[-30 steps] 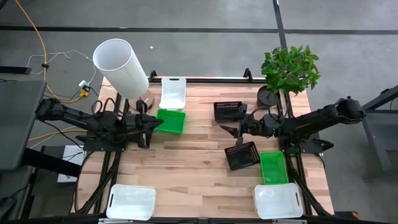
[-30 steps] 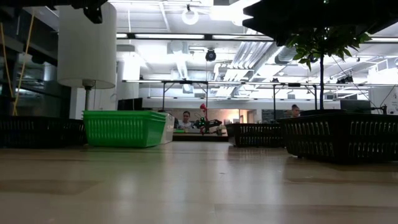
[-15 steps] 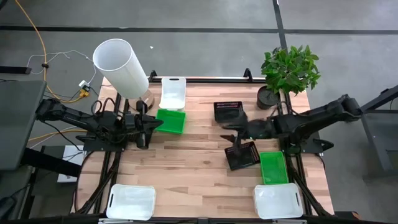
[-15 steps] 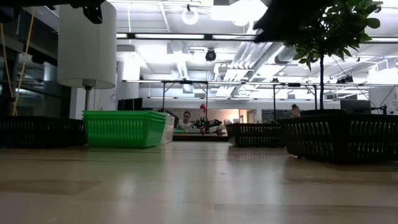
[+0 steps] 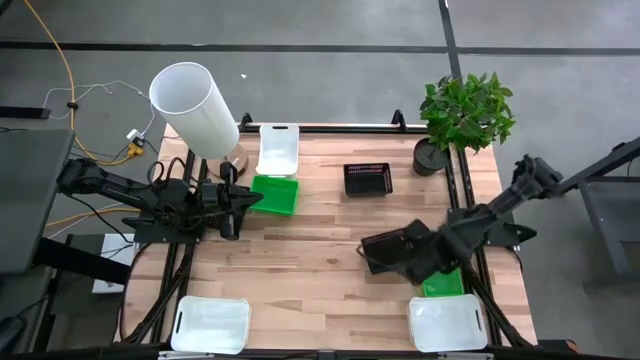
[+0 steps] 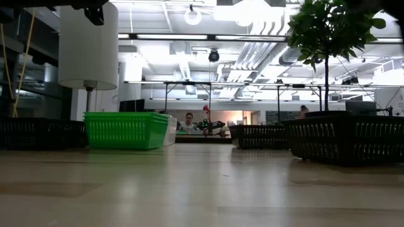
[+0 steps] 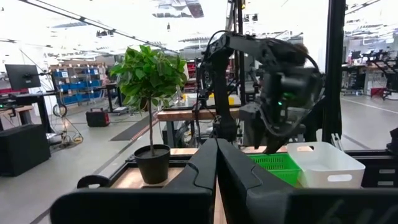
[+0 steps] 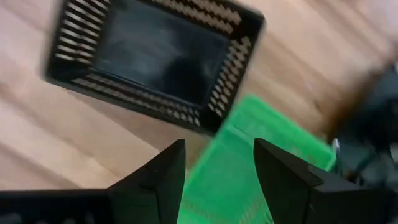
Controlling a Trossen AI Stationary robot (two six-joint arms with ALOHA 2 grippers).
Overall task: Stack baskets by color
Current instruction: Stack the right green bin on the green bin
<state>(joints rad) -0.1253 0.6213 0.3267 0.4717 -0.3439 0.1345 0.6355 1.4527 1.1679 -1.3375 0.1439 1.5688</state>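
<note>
The right gripper [image 8: 214,163], fingers apart and empty, has swung toward six o'clock over the black basket [image 8: 249,171], likely its next pick.

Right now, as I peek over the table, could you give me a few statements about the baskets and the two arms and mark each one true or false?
1. The right gripper hangs open above a black basket and a green basket. True.
2. The left gripper is wide open. False: it is shut.
3. Three white baskets lie on the table. True.
4. The plant stands beside the left arm. False: it is at the right arm's far corner.
</note>
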